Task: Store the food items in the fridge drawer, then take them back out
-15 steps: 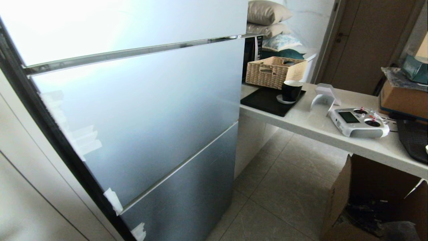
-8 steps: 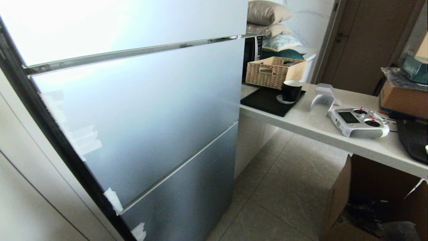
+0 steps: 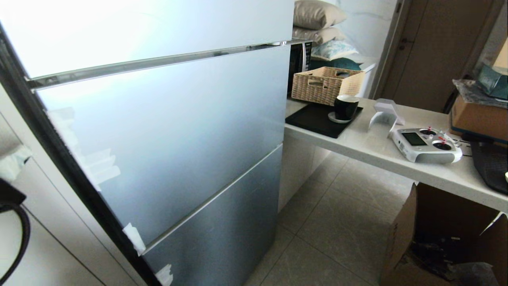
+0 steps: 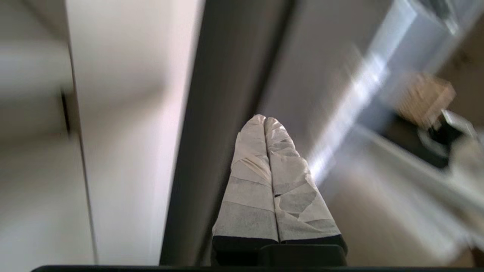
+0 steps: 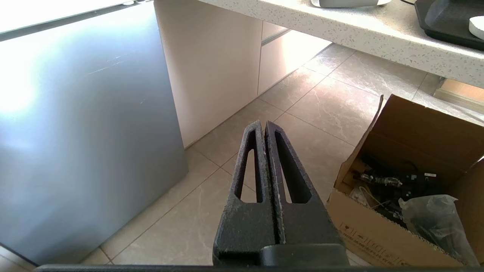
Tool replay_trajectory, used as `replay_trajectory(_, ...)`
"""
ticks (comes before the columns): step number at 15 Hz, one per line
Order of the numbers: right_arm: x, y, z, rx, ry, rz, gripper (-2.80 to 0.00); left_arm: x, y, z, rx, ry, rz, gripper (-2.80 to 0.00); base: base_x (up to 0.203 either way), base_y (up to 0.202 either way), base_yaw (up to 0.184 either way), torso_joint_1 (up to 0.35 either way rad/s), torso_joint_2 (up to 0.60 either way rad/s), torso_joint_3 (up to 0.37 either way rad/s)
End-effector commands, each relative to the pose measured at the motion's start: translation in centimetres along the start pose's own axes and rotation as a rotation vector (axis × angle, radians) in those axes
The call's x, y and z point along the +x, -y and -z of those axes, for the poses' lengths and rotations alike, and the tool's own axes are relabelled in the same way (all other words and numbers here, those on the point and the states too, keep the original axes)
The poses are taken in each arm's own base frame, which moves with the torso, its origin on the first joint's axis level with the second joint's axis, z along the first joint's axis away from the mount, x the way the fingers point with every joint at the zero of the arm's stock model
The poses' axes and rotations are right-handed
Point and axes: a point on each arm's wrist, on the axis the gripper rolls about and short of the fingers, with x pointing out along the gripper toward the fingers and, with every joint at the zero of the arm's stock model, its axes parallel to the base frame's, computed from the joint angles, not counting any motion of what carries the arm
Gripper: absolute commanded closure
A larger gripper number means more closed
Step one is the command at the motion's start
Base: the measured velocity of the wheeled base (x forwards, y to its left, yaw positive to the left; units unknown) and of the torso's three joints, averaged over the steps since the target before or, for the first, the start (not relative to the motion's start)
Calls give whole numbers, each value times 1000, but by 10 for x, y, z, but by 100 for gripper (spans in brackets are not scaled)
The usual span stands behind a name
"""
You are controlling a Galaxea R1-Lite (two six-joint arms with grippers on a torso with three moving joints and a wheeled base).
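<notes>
The fridge stands with all its silver doors closed, so the fridge drawer and the food items are hidden. My left gripper shows at the far left edge of the head view, beside the fridge's black side strip. In the left wrist view its tape-wrapped fingers are pressed together with nothing between them, pointing along that dark strip. My right gripper is shut and empty, hanging low over the floor tiles between the fridge's lower door and a cardboard box.
A pale counter to the right of the fridge carries a wicker basket, a black mug on a black tray, and a white remote controller. An open cardboard box sits under it. White cabinet panels flank the fridge's left.
The left arm has risen into the head view at the left edge; it was out of sight before. The fridge and counter items have not moved.
</notes>
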Motion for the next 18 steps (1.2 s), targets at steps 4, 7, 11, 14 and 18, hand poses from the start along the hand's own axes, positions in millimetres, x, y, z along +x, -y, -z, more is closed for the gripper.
replay_trajectory(4, 0, 0, 0, 0, -2, 1, 0, 37, 2, 11, -1, -17, -56, 0, 0, 0, 0, 0, 0, 0)
replay_trajectory(7, 0, 0, 0, 0, -2, 0, 0, 50, 4, 12, -37, -31, -52, 0, 0, 0, 0, 0, 0, 0)
replay_trajectory(11, 0, 0, 0, 0, -2, 1, 0, 57, 7, 18, -54, -40, -38, 0, 0, 0, 0, 0, 0, 0)
replay_trajectory(14, 0, 0, 0, 0, -2, 0, 0, 53, 14, 21, -64, -44, 18, 0, 0, 0, 0, 0, 0, 0)
replay_trajectory(18, 0, 0, 0, 0, -2, 0, 0, 40, 20, 28, -70, -82, 101, 0, 0, 0, 0, 0, 0, 0)
